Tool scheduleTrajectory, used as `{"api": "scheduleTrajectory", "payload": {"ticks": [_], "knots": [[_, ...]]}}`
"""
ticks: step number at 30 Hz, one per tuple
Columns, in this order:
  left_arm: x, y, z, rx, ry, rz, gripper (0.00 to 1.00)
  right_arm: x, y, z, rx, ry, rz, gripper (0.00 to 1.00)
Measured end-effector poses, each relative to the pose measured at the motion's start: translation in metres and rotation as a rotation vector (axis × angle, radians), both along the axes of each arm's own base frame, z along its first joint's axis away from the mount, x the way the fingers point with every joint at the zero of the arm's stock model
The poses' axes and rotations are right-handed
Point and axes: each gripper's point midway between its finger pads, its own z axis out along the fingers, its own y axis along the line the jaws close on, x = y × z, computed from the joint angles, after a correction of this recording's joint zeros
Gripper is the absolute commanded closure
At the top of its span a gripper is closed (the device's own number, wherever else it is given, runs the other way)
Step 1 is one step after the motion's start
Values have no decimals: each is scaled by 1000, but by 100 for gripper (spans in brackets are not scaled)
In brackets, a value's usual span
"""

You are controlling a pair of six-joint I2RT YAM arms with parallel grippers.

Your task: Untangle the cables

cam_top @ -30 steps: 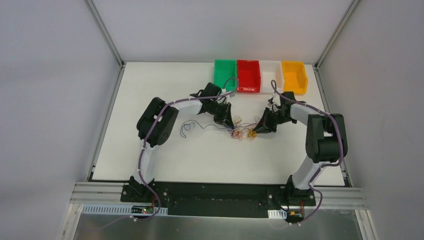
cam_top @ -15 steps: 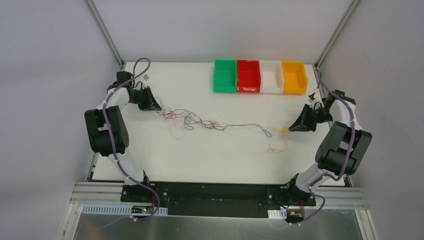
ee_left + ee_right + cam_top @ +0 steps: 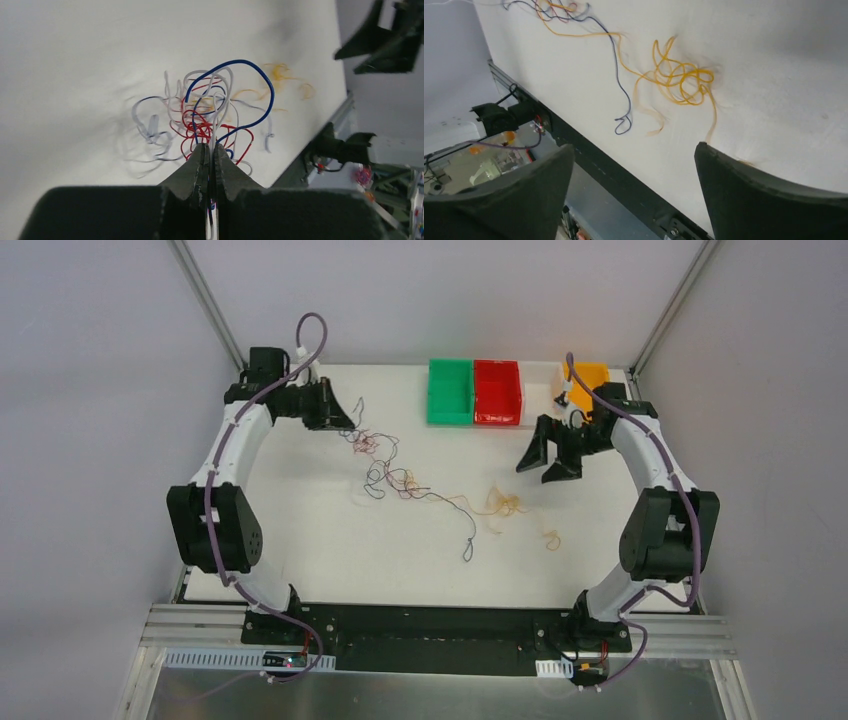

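The cables are thin curly wires strung across the white table. A red, blue and whitish tangle [image 3: 385, 475] [image 3: 202, 117] hangs from my left gripper [image 3: 345, 420] [image 3: 210, 147], which is shut on a white and a blue strand at the back left. A loose orange-yellow bunch [image 3: 505, 502] [image 3: 681, 80] lies mid-table, and a dark blue wire [image 3: 468, 540] [image 3: 621, 100] trails toward the front. My right gripper [image 3: 545, 462] [image 3: 634, 146] hovers above and behind the orange bunch, open, with nothing between its fingers.
Four bins stand in a row at the back: green [image 3: 450, 390], red [image 3: 497, 390], white [image 3: 540, 390] and orange [image 3: 588, 380], the right arm reaching in front of the last two. The black mounting rail [image 3: 430, 625] runs along the near edge.
My right gripper opened, let go of the orange-yellow wires and swung back toward the bins. My left gripper moved back and right with its strands. The stretched line of cables went slack.
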Motion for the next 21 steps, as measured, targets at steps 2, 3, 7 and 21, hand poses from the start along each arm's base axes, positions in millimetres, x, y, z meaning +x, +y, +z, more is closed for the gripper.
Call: {"api": "scheduleTrajectory", "payload": {"ticks": [2, 3, 7, 21], "knots": [[-9, -42, 38, -49, -74, -91, 100, 14, 21, 20, 19, -89, 43, 1], [-16, -63, 56, -78, -111, -139, 100, 22, 28, 31, 29, -141, 51, 1], [-42, -121, 91, -188, -134, -247, 100, 46, 62, 75, 93, -325, 69, 1], [-37, -181, 83, -411, 88, -201, 100, 12, 233, 102, 316, -551, 375, 100]]}}
